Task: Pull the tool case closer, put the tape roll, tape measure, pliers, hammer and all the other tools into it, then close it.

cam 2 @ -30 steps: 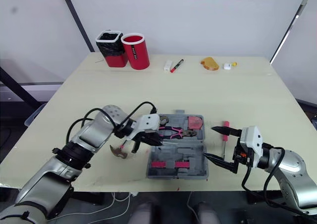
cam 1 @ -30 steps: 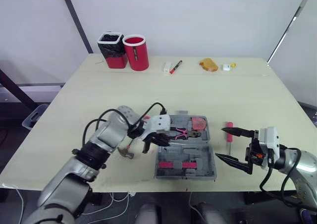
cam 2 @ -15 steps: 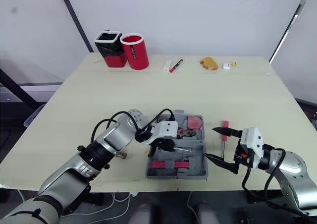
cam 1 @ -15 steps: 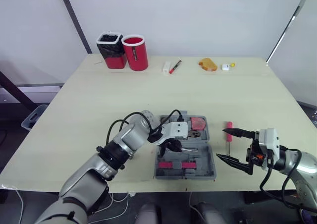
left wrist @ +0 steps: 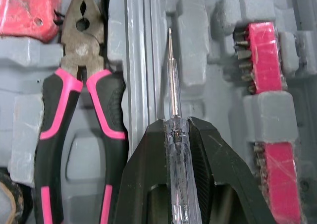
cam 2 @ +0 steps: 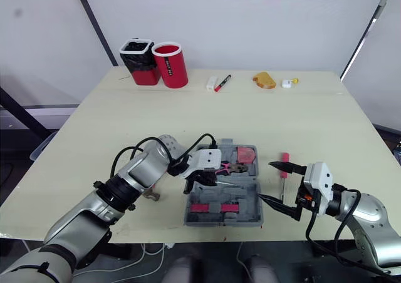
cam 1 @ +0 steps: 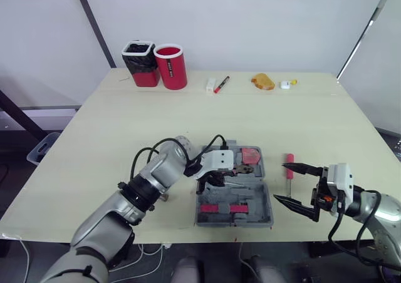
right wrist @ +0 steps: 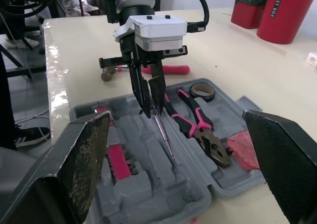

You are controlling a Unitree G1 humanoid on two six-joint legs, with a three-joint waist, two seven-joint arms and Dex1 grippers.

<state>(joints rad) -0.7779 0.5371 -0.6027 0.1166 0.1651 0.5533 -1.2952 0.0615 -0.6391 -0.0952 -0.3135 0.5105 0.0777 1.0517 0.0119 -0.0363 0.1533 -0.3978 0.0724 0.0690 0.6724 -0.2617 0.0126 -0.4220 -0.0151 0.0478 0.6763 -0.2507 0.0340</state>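
Centrally, near the front edge of a pale, smooth table, a grey moulded-plastic tool case lies open flat, its two halves full of shaped recesses. The far half holds pliers with dull metal jaws and black handles trimmed in pink, a brown ring of tape roll beside the handles, and a red, rounded-square item that looks like the tape measure next to the pliers' nose. The near half holds two pink strips of screwdriver bits. The left gripper hovers over the case with its black fingers pinched narrow around the clear plastic handle of a slim screwdriver. The thin metal shaft points down over the near half, just beside the hinge ridge; whether the tip touches the tray cannot be told. The right gripper hangs to the right of the case with its two pointed fingers spread wide, holding nothing. Between it and the case a pink-handled screwdriver lies on the table. A hammer with a pink handle lies on the table left of the case. At the table's far edge stand a square red bin with a black liner and a round red container, touching; their contents cannot be seen.
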